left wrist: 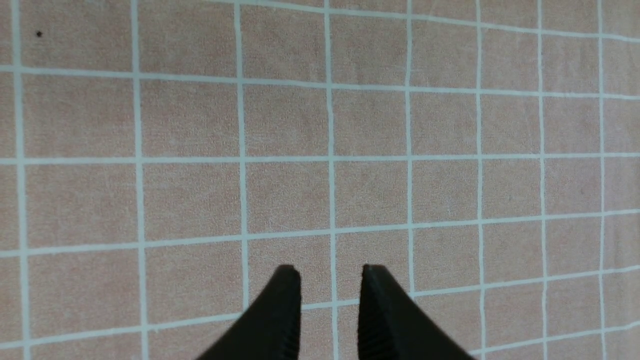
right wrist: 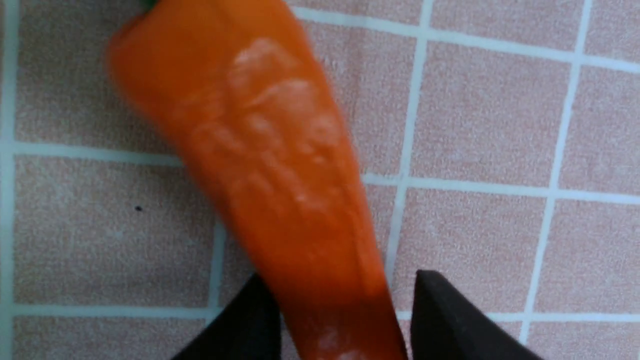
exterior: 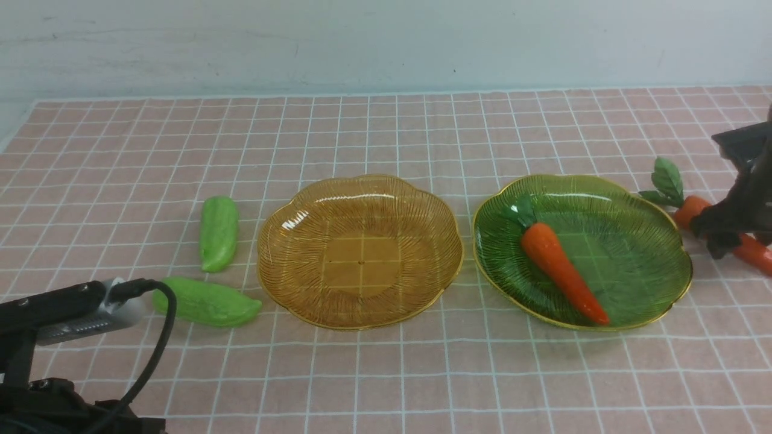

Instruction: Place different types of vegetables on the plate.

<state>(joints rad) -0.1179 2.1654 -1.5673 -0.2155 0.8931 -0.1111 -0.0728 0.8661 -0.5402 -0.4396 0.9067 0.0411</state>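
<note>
Right gripper [right wrist: 341, 275] jaws apart, straddling the carrot [right wrist: 260, 150] on the tablecloth [right wrist: 500, 125] at 3 o'clock of the green plate [exterior: 639, 241], not clamped. Left gripper [left wrist: 331, 270] slightly parted, empty. Carrot looks light, rigid and glossy, so likely slippery on the taper; grip mid-body.

Bright, even, diffuse light from above in all views. Only faint, soft shadows under the plates. White glare streaks on amber plate [exterior: 292, 223] and green plate [exterior: 627, 241]; glossy highlight along plated carrot [exterior: 561, 271]. Right tool [exterior: 727, 238] dark, slightly smeared at the frame edge. Right wrist view: second carrot [right wrist: 270, 165] very close, soft-focus, whitish glare patches. Left wrist view: tabletop [left wrist: 190, 190] grid sharp, left tool [left wrist: 331, 272] tips featureless black.
</note>
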